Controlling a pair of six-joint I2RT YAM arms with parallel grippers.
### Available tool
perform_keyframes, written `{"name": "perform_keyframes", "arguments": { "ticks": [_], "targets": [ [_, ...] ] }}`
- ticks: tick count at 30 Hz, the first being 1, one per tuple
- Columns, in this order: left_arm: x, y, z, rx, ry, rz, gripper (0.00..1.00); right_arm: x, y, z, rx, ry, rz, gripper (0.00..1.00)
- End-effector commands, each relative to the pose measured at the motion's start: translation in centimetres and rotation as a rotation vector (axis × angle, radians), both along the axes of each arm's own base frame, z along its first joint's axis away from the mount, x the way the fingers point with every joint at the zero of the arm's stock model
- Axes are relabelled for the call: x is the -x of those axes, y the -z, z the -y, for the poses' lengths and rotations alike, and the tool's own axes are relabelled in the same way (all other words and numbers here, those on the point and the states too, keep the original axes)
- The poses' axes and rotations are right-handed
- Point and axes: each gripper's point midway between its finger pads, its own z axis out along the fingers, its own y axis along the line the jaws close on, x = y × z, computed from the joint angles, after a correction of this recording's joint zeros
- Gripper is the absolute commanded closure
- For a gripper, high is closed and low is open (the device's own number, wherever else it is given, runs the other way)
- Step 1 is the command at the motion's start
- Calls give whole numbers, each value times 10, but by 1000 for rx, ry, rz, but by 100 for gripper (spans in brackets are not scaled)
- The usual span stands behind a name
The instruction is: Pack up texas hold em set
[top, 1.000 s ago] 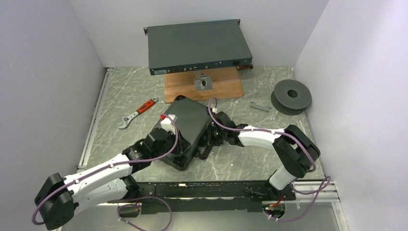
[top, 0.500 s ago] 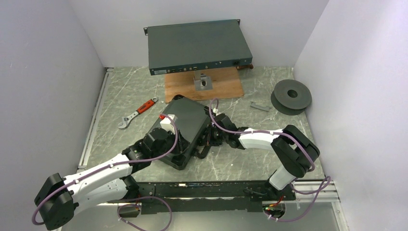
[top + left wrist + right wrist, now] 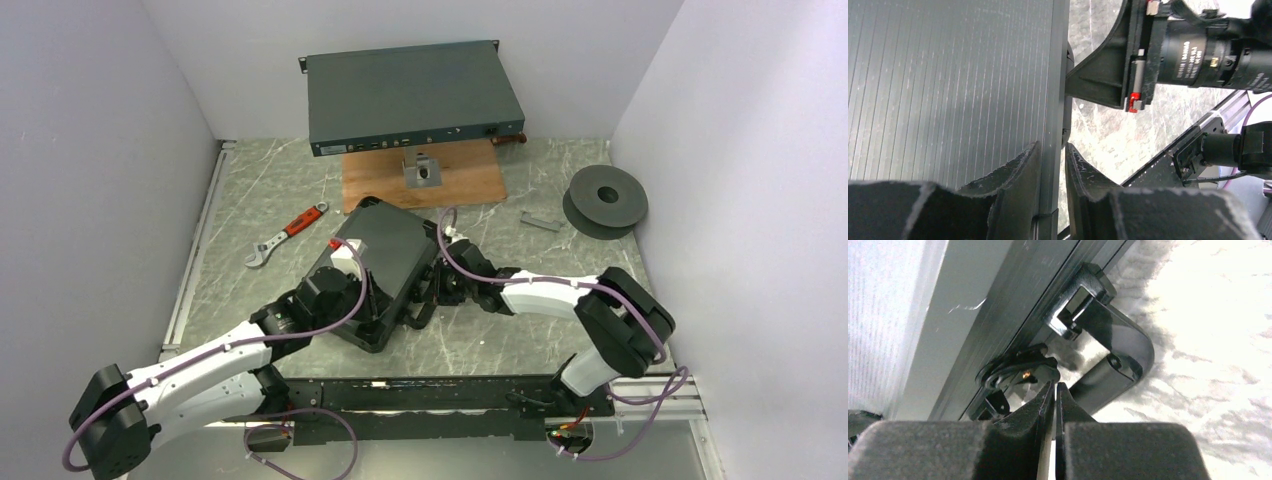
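Note:
The black briefcase (image 3: pixel 395 245) lies closed on the table; chips, cards, dice and disc are out of view. My left gripper (image 3: pixel 385 310) rests on the ribbed lid (image 3: pixel 948 85) at its right rim, jaws slightly open (image 3: pixel 1053 150), the rim between them. My right gripper (image 3: pixel 432 290) is shut, its tips (image 3: pixel 1054 385) at a latch (image 3: pixel 1018 371) on the case's side wall (image 3: pixel 998 305), next to the folded handle (image 3: pixel 1128 355). The right gripper also shows in the left wrist view (image 3: pixel 1143 55).
A grey flat rack box (image 3: pixel 412 95) stands at the back over a wooden board (image 3: pixel 470 185) with a small metal block (image 3: pixel 424 172). A red-handled wrench (image 3: pixel 285 233) lies left. A dark grey spool (image 3: pixel 605 200) and a small grey bar (image 3: pixel 540 222) lie right.
The right arm's elbow has swung a little right and toward the near edge; its gripper stays at the case's side. The left arm and case have barely moved.

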Motion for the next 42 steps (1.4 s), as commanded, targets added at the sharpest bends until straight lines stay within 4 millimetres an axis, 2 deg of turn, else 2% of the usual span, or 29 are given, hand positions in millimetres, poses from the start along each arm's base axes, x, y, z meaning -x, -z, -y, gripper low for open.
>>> {"name": "perform_keyframes", "arguments": {
  "ticks": [1,7,14,16,23,27,30,36,42],
  "targets": [
    [38,59,-39,-227,18,-194,65,4,-7,25,99,21,39,90],
    [33,39,-41,-227,11,-153,56,-1,-36,29,102,18,93,86],
    [28,-2,-45,-197,0,-65,45,-4,-53,37,116,36,145,81],
    [26,-13,-50,-201,-9,-38,39,-4,-60,38,109,29,160,78],
    [20,-58,-68,-199,-51,86,11,-6,-100,40,57,19,261,55],
    [16,-86,-83,-225,-79,170,2,-6,-120,45,48,20,317,38],
    [12,-106,-98,-268,-111,231,0,-7,-130,50,44,30,353,23],
    [2,-128,-137,-381,-228,352,0,-10,-151,60,48,45,433,1],
    [-6,-136,-166,-412,-357,463,0,-13,-193,72,6,87,563,0]
  ]
}}
